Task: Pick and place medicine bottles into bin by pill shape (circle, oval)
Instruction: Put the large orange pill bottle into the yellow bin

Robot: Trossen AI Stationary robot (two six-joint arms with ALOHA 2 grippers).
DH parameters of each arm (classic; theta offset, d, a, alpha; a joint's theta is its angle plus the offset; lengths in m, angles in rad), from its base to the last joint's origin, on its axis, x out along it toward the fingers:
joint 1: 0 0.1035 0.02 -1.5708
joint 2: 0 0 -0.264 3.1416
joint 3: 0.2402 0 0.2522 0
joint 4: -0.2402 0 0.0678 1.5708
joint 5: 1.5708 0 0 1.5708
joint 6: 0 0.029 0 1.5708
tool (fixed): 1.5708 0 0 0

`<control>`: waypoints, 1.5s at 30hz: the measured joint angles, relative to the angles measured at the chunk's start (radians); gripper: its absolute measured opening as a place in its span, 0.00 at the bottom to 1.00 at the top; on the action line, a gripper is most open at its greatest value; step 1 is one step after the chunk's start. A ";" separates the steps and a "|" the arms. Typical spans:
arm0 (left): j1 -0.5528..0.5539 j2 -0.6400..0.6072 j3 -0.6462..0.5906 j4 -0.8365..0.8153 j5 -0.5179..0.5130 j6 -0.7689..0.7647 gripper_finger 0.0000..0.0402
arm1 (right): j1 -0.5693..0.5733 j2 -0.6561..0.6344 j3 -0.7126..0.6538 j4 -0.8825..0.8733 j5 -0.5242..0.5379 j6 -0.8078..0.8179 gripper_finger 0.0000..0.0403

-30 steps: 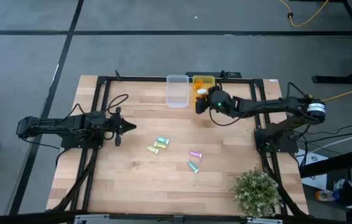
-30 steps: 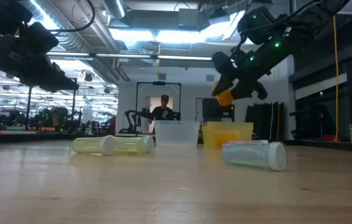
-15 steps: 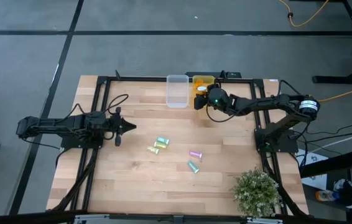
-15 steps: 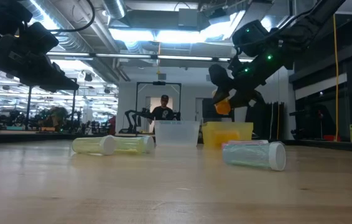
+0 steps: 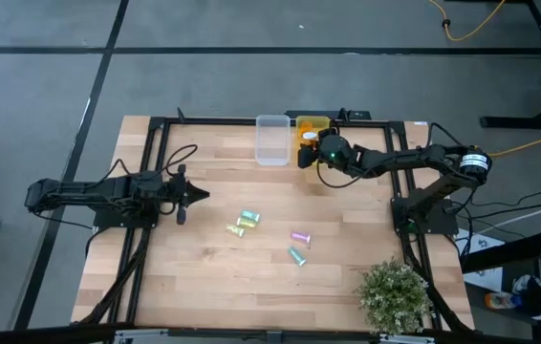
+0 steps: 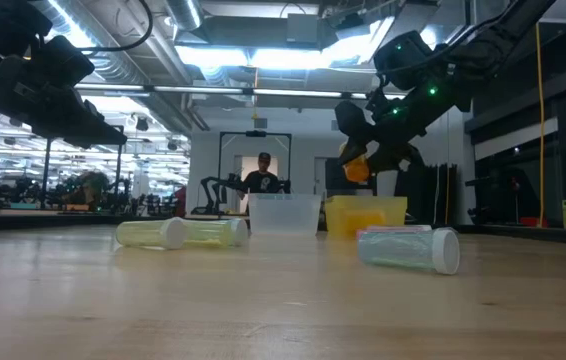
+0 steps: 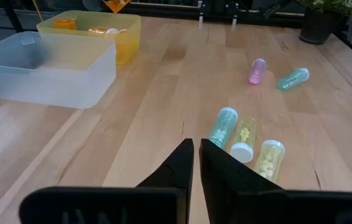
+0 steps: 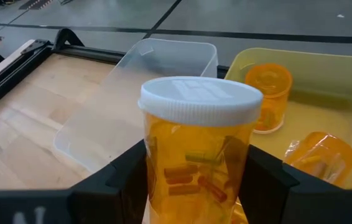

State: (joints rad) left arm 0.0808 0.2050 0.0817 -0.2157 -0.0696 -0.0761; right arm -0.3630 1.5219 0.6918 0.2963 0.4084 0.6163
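Observation:
My right gripper (image 5: 309, 153) hangs by the near edge of the yellow bin (image 5: 314, 124), shut on an orange medicine bottle (image 8: 196, 143) that has a white cap and long pills inside. Two orange bottles (image 8: 268, 96) lie in the yellow bin. The clear bin (image 5: 272, 139) stands beside it. Three yellow-green and teal bottles (image 5: 244, 223) lie on their sides mid-table, with a pink bottle (image 5: 300, 235) and a teal one (image 5: 296, 255) to their right. My left gripper (image 7: 196, 146) waits shut at the table's left. My right gripper pinches the orange bottle's body (image 8: 157, 158) between its two fingers, one on each side, below the white cap (image 8: 199, 96). The fingers slant down from the table's right. The bottle (image 6: 358, 168) is lifted clear, above the bin's height.
A potted plant (image 5: 395, 294) stands at the near right corner. Black frame rails (image 5: 156, 172) run along the table's sides and far edge. Bare wood lies between the bins and the loose bottles. A person (image 6: 263, 175) stands in the room beyond the table.
My right gripper has sunk a little and shifted toward the yellow bin with the orange bottle, then held still. The bottle stays between its fingers.

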 joint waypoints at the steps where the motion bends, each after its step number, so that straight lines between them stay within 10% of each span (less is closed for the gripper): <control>1: 0.000 0.000 0.000 0.000 0.000 0.000 0.06 | 0.000 0.000 0.000 0.000 0.000 0.000 0.50; 45: 0.000 0.000 0.000 0.000 0.000 0.000 0.06 | -0.007 0.000 0.000 -0.002 0.042 -0.024 0.50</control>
State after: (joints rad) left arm 0.0807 0.2050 0.0818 -0.2157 -0.0696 -0.0761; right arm -0.3702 1.5215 0.6918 0.2947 0.4499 0.5921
